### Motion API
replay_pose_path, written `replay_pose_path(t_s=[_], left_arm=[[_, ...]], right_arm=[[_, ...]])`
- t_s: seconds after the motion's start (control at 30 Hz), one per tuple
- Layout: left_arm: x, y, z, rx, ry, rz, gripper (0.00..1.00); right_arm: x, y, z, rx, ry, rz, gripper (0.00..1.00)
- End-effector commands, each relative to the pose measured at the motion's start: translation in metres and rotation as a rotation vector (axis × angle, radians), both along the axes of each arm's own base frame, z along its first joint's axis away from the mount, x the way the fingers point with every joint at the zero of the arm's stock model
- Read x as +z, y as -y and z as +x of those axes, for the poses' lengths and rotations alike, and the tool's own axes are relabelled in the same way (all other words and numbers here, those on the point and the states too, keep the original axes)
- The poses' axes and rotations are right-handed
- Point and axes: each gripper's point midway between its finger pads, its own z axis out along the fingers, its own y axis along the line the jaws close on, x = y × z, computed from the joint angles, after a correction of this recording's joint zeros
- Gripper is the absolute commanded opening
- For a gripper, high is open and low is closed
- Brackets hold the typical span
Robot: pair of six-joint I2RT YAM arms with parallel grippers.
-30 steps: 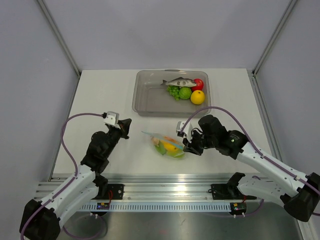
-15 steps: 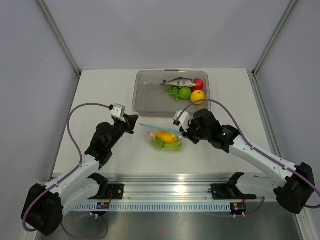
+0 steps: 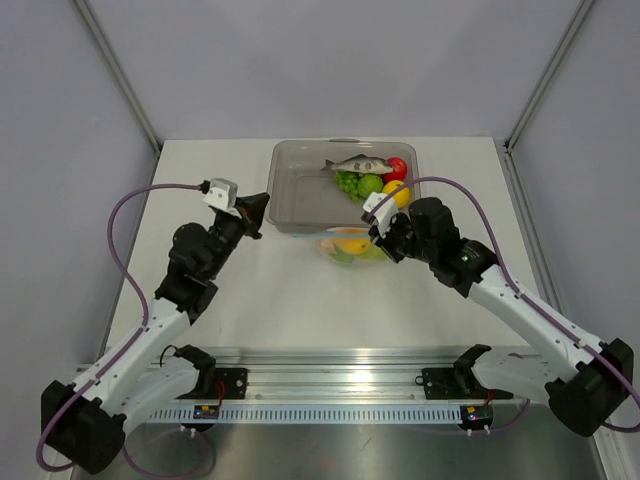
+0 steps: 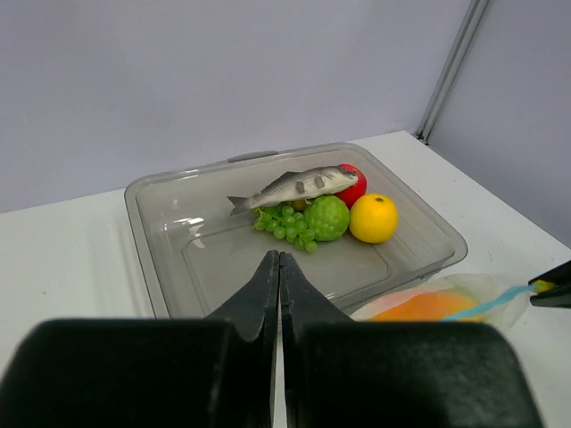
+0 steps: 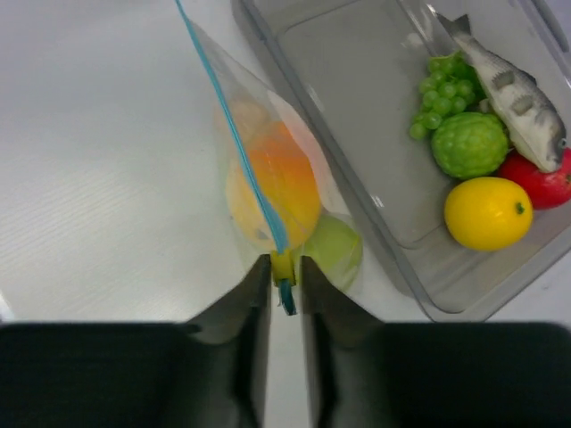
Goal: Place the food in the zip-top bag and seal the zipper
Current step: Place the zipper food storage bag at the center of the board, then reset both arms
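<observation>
Pressed flat together with nothing between them, my left fingers (image 3: 256, 210) hung over the white tabletop (image 3: 200, 170) just beside the near left corner of the clear grey tray (image 3: 300, 195), pointing towards it

Inside the tray, at its far right end, a grey fish (image 4: 299, 185) lay across the top of a bunch of green grapes (image 4: 287, 225) and a bumpy green fruit (image 4: 327, 217). A red fruit (image 4: 354, 183) sat behind the fish's head, and a yellow-orange citrus (image 4: 373, 218) touched the bumpy fruit on its right. The left part of the tray floor was bare

The zip-top bag (image 5: 268, 125) hung in the air in front of the tray's near wall, towards its right end. Through the clear plastic I could see an orange-yellow mango shape (image 5: 281, 183) and a green piece (image 5: 335, 250) under it. The light blue zipper (image 5: 227, 120) ran as a straight line along the bag's mouth edge; I could not tell whether it was pressed shut along its length

My right fingers (image 3: 383, 238) were nearly closed, pinching the right end of the zipper, where a small yellow bit showed between them, right beside the tray's near right corner
</observation>
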Motion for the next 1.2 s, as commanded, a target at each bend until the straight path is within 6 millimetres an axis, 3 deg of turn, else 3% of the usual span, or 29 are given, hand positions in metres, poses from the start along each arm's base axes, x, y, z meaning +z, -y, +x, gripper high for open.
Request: replay_pose_path(t_s=[0.0,0.03,0.07,0.1,0.13,0.17,0.2,0.27,0.33,0.37,0.4,0.47,0.5,0.57,0.63,0.73,0.83,1.0,1.17], left_arm=[[0.016,-0.010,-0.005,0.032,0.021,0.005,0.00],[0.014,-0.010,-0.006,0.028,0.012,0.001,0.00],[0.015,-0.009,-0.010,0.018,0.003,-0.015,0.01],[0.011,-0.006,-0.012,-0.001,-0.013,-0.015,0.07],[0.011,-0.005,-0.014,-0.013,-0.017,-0.019,0.15],[0.011,-0.003,-0.016,-0.025,-0.026,-0.027,0.41],[0.008,0.001,-0.019,-0.051,-0.041,-0.022,0.53],[0.012,0.004,-0.021,-0.069,-0.054,-0.027,0.76],[0.007,0.005,-0.023,-0.080,-0.094,-0.017,0.83],[0.012,0.005,-0.024,-0.080,-0.101,-0.028,0.85],[0.007,0.004,-0.025,-0.077,-0.131,-0.020,0.86],[0.005,0.002,-0.029,-0.073,-0.164,-0.025,0.89],[0.004,0.002,-0.030,-0.073,-0.174,-0.029,0.90],[-0.001,0.002,-0.034,-0.077,-0.208,-0.045,0.93],[-0.004,0.001,-0.036,-0.077,-0.215,-0.051,0.99],[-0.012,-0.003,-0.038,-0.052,-0.267,-0.052,0.99],[-0.014,-0.010,-0.040,-0.019,-0.303,-0.040,0.99],[-0.013,-0.024,-0.043,0.046,-0.321,-0.023,0.99],[-0.009,-0.032,-0.041,0.094,-0.320,-0.031,0.99]], right_arm=[[-0.004,-0.015,-0.041,0.131,-0.116,0.110,0.36],[-0.013,-0.014,-0.051,0.138,-0.163,0.106,0.52],[-0.019,-0.013,-0.057,0.126,-0.201,0.109,0.63],[-0.023,-0.010,-0.062,0.119,-0.226,0.103,0.78],[-0.018,-0.006,-0.063,0.104,-0.212,0.110,0.81],[-0.013,-0.003,-0.062,0.081,-0.203,0.122,0.84],[-0.007,-0.001,-0.060,0.063,-0.175,0.134,0.99],[0.013,0.010,-0.052,-0.027,-0.103,0.175,1.00],[0.033,0.030,-0.033,-0.191,-0.023,0.216,0.99],[0.047,0.037,-0.025,-0.301,-0.024,0.280,1.00],[0.047,0.063,-0.008,-0.501,0.008,0.270,0.99],[0.061,0.080,0.004,-0.703,-0.008,0.348,0.99],[0.042,0.090,0.009,-0.789,-0.054,0.268,1.00],[0.042,0.107,0.013,-0.940,-0.084,0.223,0.99],[0.023,0.114,0.024,-1.054,-0.129,0.163,0.99],[0.009,0.131,0.033,-1.195,-0.178,0.168,0.99],[0.002,0.145,0.037,-1.283,-0.195,0.243,0.99],[0.023,0.144,0.033,-1.245,-0.144,0.412,0.99],[0.015,0.152,0.022,-1.260,-0.125,0.426,0.99]])
